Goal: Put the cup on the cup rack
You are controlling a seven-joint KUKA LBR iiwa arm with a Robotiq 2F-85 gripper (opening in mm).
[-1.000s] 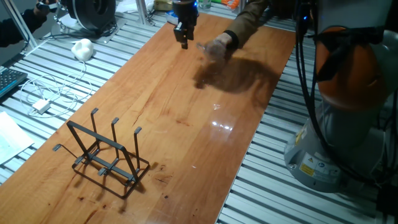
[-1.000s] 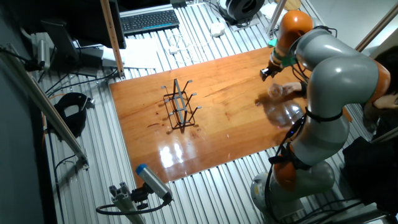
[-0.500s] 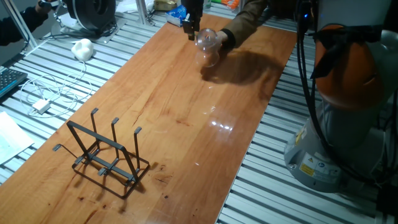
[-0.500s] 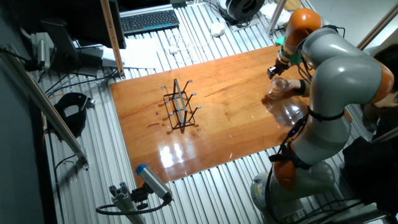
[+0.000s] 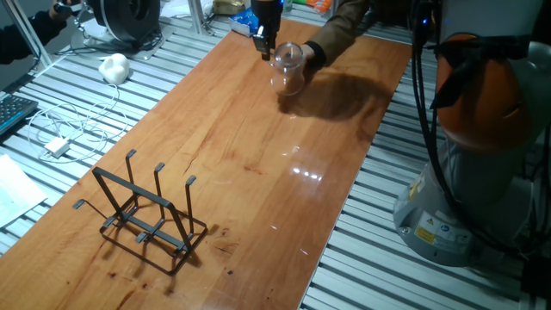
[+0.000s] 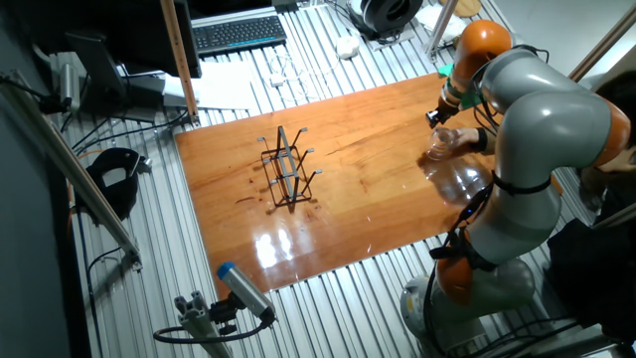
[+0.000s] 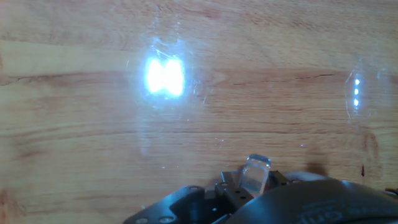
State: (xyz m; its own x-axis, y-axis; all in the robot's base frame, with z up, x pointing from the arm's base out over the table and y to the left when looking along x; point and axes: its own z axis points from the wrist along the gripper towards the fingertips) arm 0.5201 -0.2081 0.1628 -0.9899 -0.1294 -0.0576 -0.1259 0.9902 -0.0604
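Observation:
The clear cup (image 5: 288, 69) is held upright above the far end of the wooden table (image 5: 241, 155), with a person's hand (image 5: 312, 55) on it. It also shows in the other fixed view (image 6: 442, 145). My gripper (image 5: 263, 41) hangs just left of the cup, close to it and holding nothing; I cannot tell whether its fingers are open. It also shows in the other fixed view (image 6: 436, 115). The black wire cup rack (image 5: 146, 211) with three upright prongs stands bare at the near left of the table, and also shows in the other fixed view (image 6: 286, 169). The hand view shows wood, glare and something clear at my gripper's fingers.
The person's sleeved arm (image 5: 344, 26) reaches in from the far right. The arm's grey and orange base (image 5: 482, 129) stands right of the table. A white object (image 5: 114, 67), cables (image 5: 60, 129) and a keyboard (image 6: 238, 33) lie off the table.
The hand holds the cup upright beside the gripper. The gripper has shifted slightly towards the far end. Over the last half second almost nothing moves.

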